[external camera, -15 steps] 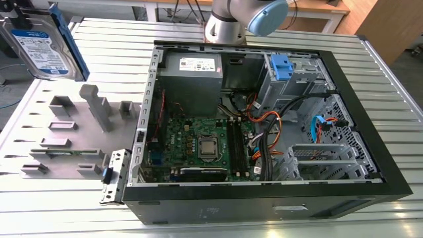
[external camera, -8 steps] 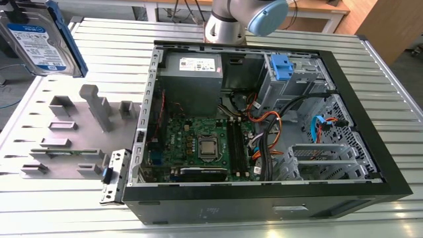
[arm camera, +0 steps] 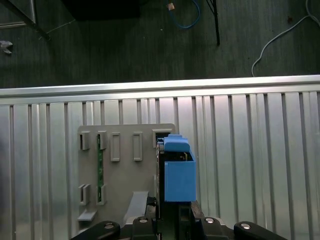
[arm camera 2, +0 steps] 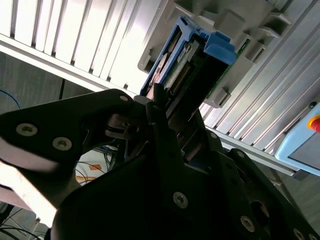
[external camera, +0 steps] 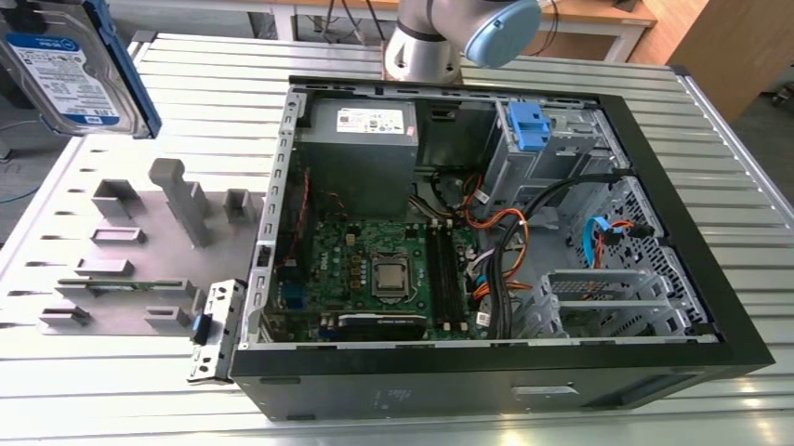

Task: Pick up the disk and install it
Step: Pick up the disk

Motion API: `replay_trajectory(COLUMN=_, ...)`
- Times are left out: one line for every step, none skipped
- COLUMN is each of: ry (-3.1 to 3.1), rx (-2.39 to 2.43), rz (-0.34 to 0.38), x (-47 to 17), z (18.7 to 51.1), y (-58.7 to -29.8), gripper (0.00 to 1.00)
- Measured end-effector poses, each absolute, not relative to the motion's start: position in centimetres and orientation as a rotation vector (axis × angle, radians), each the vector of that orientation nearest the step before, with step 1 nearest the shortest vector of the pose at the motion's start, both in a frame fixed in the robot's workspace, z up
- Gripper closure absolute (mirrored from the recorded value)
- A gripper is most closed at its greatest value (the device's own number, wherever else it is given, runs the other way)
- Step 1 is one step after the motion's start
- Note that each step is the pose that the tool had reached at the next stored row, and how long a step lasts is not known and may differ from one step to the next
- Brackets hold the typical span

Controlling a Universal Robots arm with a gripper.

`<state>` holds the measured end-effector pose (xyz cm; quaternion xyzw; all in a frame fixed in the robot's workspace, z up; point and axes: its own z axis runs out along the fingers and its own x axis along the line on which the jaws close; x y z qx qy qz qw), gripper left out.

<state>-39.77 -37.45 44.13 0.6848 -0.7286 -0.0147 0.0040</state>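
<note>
One disk (external camera: 62,79) is gripped edge-on in the closed gripper (arm camera: 172,220), held high over the fixture plate (arm camera: 125,172) by the bench (arm camera: 260,150) edge, seemingly so that the plate's holders are cleared.

Ribbed aluminium tabletop (external camera: 720,167), dark grey floor (arm camera: 125,45) with blue cable (arm camera: 187,20) and white cable (arm camera: 280,42), wooden furniture (external camera: 732,46) beyond
</note>
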Motion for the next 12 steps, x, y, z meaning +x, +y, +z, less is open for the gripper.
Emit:
replay_trajectory(ry=-2.283, rx=2.146, rz=-0.046, x=-39.8, z=44.2, y=-37.5, gripper=0.65)
replay_trajectory(ry=-2.283, rx=2.146, rz=-0.046, x=-39.8, z=44.3, y=-37.5, gripper=0.65)
replay_trajectory(ry=-2.283, rx=2.146, rz=-0.046, x=-39.8, z=44.4, y=-37.5, gripper=0.65)
replay_trajectory(ry=-2.283, rx=2.146, rz=-0.046, x=-39.8, z=44.6, y=-37.5, gripper=0.65)
replay_trajectory(ry=-2.283, rx=2.146, rz=-0.046, x=-39.8, z=44.7, y=-37.5, gripper=0.65)
replay_trajectory(ry=-2.283, rx=2.146, rz=-0.046, x=-39.8, z=44.8, y=-37.5, gripper=0.65)
replay_trajectory(ry=-2.283, rx=2.146, rz=-0.046, x=-39.8, z=45.0, y=-37.5, gripper=0.65)
replay_trajectory(ry=-2.283, rx=2.146, rz=-0.046, x=-39.8, z=45.1, y=-37.5, gripper=0.65)
replay_trajectory(ry=-2.283, rx=2.146, rz=-0.046, x=-39.8, z=45.2, y=-37.5, gripper=0.65)
replay_trajectory(ry=-2.283, rx=2.146, rz=-0.046, x=-39.8, z=45.3, y=-37.5, gripper=0.65)
replay_trajectory(ry=-2.283, rx=2.146, rz=-0.046, x=-39.8, z=45.5, y=-37.5, gripper=0.65)
replay_trajectory(ry=-2.283, rx=2.146, rz=-0.046, x=-39.8, z=45.6, y=-37.4, gripper=0.65)
